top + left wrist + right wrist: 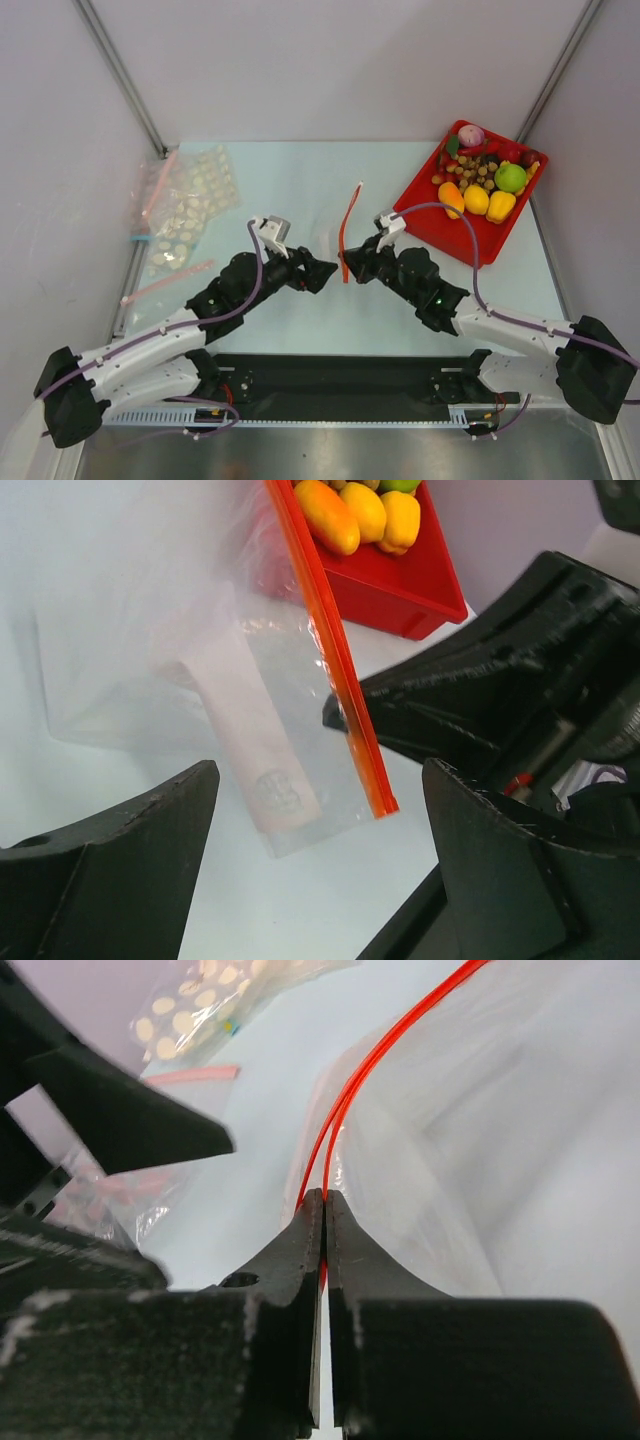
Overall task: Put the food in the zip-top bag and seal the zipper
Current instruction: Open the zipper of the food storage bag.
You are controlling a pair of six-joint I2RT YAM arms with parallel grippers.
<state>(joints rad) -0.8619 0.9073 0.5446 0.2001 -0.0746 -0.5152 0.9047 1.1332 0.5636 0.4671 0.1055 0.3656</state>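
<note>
Right tool [325,1200] clamps the zipper [338,670] of the zip-top bag [250,650] at table [290,180] centre; left tool [315,810] stands open beside it. We see the food [478,185] in the far-right red tray [432,230].

I'm looking into a robotics lab cell; plain grey-white wall panels [300,60] box in a pale blue tabletop [290,180]; bare aluminium struts [122,75] stand at 11 and 1 o'clock; a black mounting plate [340,375] lies at 6.
</note>
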